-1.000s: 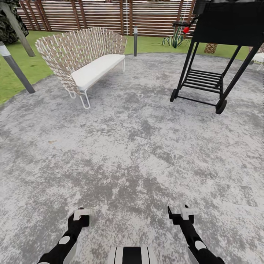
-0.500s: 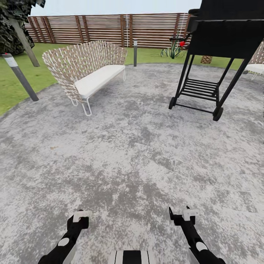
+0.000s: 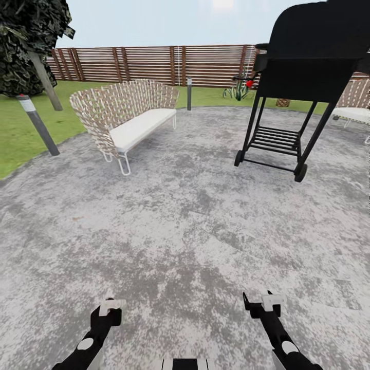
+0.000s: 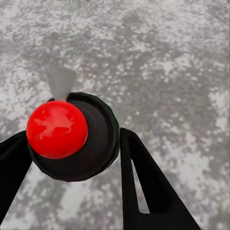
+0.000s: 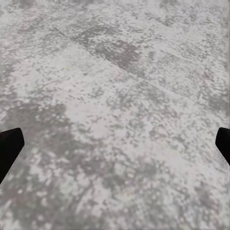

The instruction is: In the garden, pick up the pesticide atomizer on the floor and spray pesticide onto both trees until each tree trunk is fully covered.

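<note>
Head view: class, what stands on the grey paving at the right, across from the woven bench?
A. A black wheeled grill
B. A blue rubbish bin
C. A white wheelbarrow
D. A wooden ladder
A: a black wheeled grill stands on the paving at the right, opposite the woven bench with its white seat.

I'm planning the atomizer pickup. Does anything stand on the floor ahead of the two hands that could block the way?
Nothing visible close by: ahead of the left hand and right hand lies bare floor. Farther off stand a wicker bench to the left and a black grill to the right, with open paving between them.
</note>
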### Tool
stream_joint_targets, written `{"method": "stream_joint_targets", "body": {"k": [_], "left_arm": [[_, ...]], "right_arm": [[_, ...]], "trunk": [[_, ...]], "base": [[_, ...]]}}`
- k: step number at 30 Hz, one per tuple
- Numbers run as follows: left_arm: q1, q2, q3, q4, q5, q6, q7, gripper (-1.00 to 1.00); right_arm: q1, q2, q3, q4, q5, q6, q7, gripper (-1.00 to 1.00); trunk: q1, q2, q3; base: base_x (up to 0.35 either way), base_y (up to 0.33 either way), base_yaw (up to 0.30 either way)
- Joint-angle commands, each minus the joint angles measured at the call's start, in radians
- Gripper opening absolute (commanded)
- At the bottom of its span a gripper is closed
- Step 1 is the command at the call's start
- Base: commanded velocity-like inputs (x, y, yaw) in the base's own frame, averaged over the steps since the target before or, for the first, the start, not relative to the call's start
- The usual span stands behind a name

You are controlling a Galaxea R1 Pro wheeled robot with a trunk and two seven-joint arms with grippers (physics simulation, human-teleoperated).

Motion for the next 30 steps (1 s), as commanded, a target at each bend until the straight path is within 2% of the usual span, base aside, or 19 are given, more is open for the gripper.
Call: {"method": "stream_joint_targets", "body": {"k": [1,13,21,30], "left_arm": [[0.000,0.001,0.000,0.001,0.000,0.000,0.001,-1.00],[0.001,0.001,-0.002,0.002,0.003,0.000,0.002,-1.00],[0.018,0.001,-0.002,0.002,0.002,-0.001,0.001,-1.00],[0.021,0.001,-0.002,0.003,0.000,-0.001,0.001,-1.00]], "right_arm": [[0.000,0.000,0.000,0.004,0.000,0.000,0.000,1.00],[0.002,-0.002,0.000,0.103,0.001,-0.002,0.001,1.00],[0.003,-0.003,-0.001,0.124,0.000,-0.003,0.000,1.00],[0.003,-0.005,-0.001,0.133,0.001,-0.003,-0.001,1.00]], "trunk": [[0.000,0.000,0.006],[-0.006,0.003,0.071],[-0.036,0.059,0.108],[-0.071,0.122,0.138]], "base": [[0.000,0.000,0.000],[0.000,0.000,0.000],[0.000,0.000,0.000],[0.000,0.000,0.000]]}}
